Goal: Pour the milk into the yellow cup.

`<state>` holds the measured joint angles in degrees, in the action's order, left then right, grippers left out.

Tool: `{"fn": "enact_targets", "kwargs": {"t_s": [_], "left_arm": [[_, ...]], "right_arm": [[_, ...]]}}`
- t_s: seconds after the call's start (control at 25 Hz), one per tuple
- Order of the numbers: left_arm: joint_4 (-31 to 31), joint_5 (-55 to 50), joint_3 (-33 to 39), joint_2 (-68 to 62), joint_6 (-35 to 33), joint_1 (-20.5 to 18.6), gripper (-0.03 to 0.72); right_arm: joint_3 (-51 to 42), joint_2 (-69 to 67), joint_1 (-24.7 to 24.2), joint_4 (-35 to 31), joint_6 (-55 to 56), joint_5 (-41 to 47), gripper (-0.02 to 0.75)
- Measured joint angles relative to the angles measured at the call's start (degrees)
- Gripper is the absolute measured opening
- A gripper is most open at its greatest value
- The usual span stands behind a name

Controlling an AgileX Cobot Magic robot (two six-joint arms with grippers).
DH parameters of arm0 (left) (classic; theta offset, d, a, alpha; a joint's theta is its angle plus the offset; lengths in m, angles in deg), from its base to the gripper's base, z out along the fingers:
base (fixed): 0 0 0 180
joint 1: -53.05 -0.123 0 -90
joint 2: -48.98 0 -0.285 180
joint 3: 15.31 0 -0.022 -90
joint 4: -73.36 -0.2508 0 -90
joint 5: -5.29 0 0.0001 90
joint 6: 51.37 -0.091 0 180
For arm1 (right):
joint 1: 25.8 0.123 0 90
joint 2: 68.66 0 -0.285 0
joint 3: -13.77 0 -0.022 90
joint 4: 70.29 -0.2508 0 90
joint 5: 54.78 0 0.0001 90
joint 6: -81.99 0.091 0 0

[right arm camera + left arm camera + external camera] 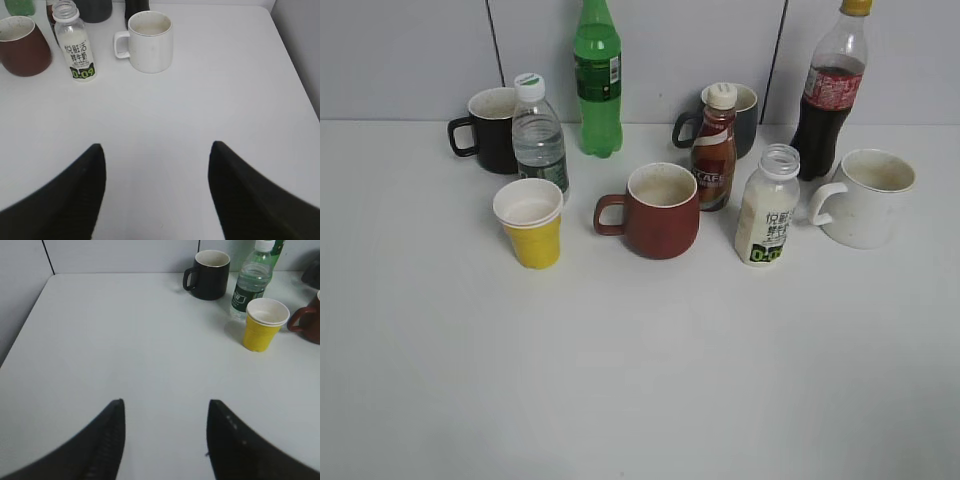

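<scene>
The milk bottle stands capless and upright right of centre, with a white label and a green mark; it also shows in the right wrist view at the upper left. The yellow cup stands upright and empty at the left, and shows in the left wrist view at the upper right. My left gripper is open and empty over bare table, well short of the cup. My right gripper is open and empty, well short of the milk. Neither gripper shows in the exterior view.
A red-brown mug stands between cup and milk. A brown coffee bottle, a dark mug, a cola bottle and a white mug crowd the milk. A water bottle, a black mug and a green bottle stand behind the cup.
</scene>
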<state>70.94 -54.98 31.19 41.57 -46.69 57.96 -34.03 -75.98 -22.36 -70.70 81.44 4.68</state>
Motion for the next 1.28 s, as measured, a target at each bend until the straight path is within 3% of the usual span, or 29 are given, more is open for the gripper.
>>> {"fn": "enact_targets", "kwargs": {"t_s": [0.44,1.28], "left_arm": [[0.0,0.0,0.0,0.0,0.0,0.0,0.376],[0.0,0.0,0.0,0.0,0.0,0.0,0.247]], "right_arm": [[0.0,0.0,0.0,0.4,0.0,0.0,0.483],[0.0,0.1,0.0,0.0,0.0,0.0,0.483]]}}
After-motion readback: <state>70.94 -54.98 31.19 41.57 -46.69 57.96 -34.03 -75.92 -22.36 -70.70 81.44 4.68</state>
